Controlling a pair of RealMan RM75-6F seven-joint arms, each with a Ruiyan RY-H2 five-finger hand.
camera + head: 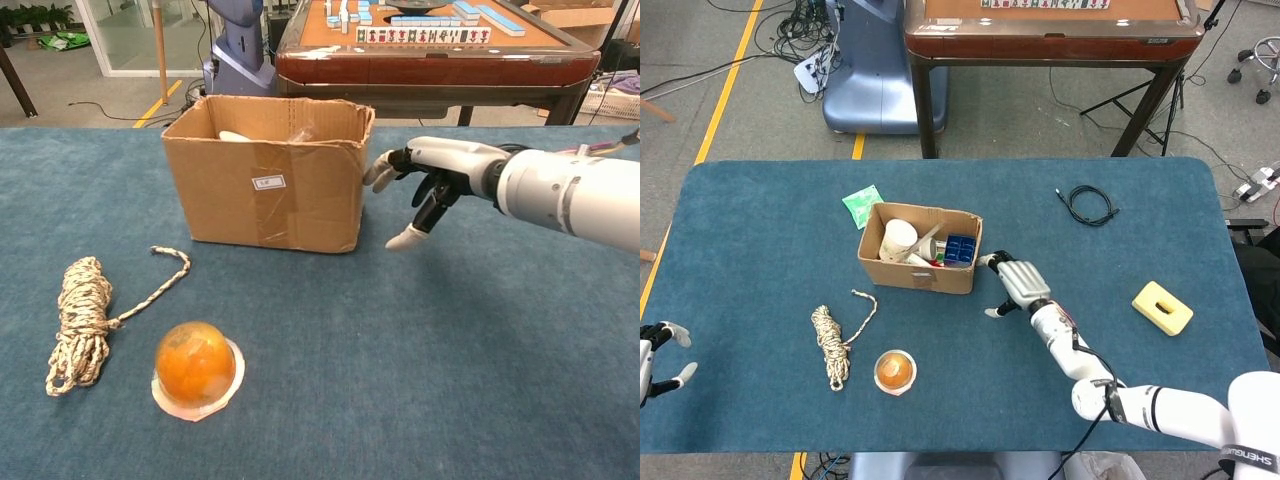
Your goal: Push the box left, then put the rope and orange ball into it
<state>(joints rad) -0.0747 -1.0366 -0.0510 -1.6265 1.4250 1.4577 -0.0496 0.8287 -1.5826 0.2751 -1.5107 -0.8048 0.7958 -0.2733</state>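
Note:
An open cardboard box point(919, 262) point(267, 173) stands mid-table, turned slightly, with a cup and small items inside. My right hand point(1009, 284) point(424, 179) is beside its right wall, fingers spread and fingertips touching the box's side; it holds nothing. A coiled rope point(832, 333) point(85, 318) lies to the front left. The orange ball point(894, 370) point(195, 362) sits on a white ring just right of the rope. My left hand point(654, 352) hovers at the table's front left edge, fingers apart and empty; the chest view does not show it.
A green packet point(862, 202) point(184, 110) lies behind the box's left corner. A black cable point(1090, 205) and a yellow block point(1161, 306) lie on the right half of the blue table point(760, 250). A wooden table point(1050, 35) stands behind.

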